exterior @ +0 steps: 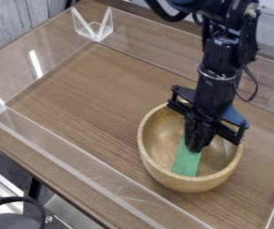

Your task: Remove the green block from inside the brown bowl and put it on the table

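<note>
Fingers (196, 134) clamping the green block (187, 163) inside the brown bowl (144, 136)

The gripper (197, 145) is pointing straight down into the bowl, its fingers pressing together on the block's upper end. The block is slanting toward the bowl's near wall. The lift should be going straight up until the lower end is clearing the rim, then out over the table (91, 89) beside the bowl.

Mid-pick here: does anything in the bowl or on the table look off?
Nothing stands out. The brown bowl sits upright and intact on the table, the green block lies inside it, nothing has spilled, and the pincer reaches straight down at the block's far end.
</note>
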### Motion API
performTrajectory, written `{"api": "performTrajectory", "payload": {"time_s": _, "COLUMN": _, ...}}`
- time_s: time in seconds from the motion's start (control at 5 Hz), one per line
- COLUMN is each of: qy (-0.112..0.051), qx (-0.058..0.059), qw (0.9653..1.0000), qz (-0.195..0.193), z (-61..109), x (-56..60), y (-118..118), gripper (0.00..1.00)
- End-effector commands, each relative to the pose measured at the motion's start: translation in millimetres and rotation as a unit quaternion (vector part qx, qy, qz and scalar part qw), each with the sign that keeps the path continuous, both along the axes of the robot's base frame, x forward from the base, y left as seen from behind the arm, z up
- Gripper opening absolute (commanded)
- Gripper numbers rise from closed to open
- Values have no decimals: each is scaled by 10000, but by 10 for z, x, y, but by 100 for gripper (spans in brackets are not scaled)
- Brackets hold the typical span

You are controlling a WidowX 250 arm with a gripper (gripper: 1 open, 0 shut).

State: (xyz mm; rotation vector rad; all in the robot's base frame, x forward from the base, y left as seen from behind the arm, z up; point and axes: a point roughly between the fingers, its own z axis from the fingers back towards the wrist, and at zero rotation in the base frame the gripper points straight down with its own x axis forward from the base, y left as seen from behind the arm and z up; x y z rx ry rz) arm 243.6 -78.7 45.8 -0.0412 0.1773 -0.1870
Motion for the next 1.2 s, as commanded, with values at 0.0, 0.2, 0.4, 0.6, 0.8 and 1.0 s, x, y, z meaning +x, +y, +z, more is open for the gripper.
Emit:
{"api": "performTrajectory", "payload": {"time_s": 0.0, "qy": -31, "qx": -39, "qw": 9999, "qz": -126, "z": -50, "x": 1, "y": -44, "gripper": 0}}
{"api": "performTrajectory", "payload": {"time_s": 0.2, "qy": -3, "qx": -47, "qw": 9999, "qz": -145, "z": -74, "x": -7, "y": -53, "gripper": 0}}
{"api": "performTrajectory", "payload": {"time_s": 0.4, "qy": 25, "qx": -56, "qw": 9998, "qz": -164, "z": -99, "x": -15, "y": -63, "gripper": 0}}
{"api": "performTrajectory", "payload": {"time_s": 0.6, "qy": 53, "qx": -64, "qw": 9998, "qz": -182, "z": -125, "x": -24, "y": -72, "gripper": 0}}
{"api": "performTrajectory", "payload": {"time_s": 0.8, "qy": -54, "qx": -69, "qw": 9998, "qz": -160, "z": 6, "x": -13, "y": -33, "gripper": 0}}
{"api": "performTrajectory", "payload": {"time_s": 1.0, "qy": -162, "qx": -75, "qw": 9997, "qz": -138, "z": 136, "x": -4, "y": 7, "gripper": 0}}
